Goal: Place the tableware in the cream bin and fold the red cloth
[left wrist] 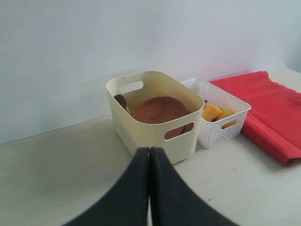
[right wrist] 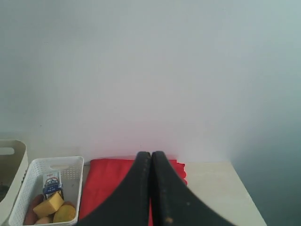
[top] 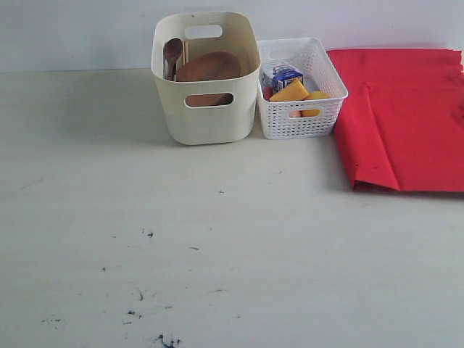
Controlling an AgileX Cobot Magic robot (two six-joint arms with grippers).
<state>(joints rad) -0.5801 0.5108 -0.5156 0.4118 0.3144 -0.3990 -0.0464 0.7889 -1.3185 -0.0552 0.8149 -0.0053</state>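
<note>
The left gripper [left wrist: 149, 151] and right gripper [right wrist: 151, 154] hang clenched and empty, short of a cream bin [top: 206, 123] holding a leaning brown plate [top: 209, 67] and spoon [top: 172, 51], while beyond a white basket [top: 301, 123] lies a folded red cloth [top: 406, 123] whose loose top layer may slip open if brushed.

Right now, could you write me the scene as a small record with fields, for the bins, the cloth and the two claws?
cream bin: upright on the table; holds the round brown plate and the dark wooden spoon
white basket: close beside the cream bin; holds the milk carton, cheese wedge and lemon
red cloth: flat on the table beyond the basket; looks folded
left claw: shut, empty
right claw: shut, empty
</note>
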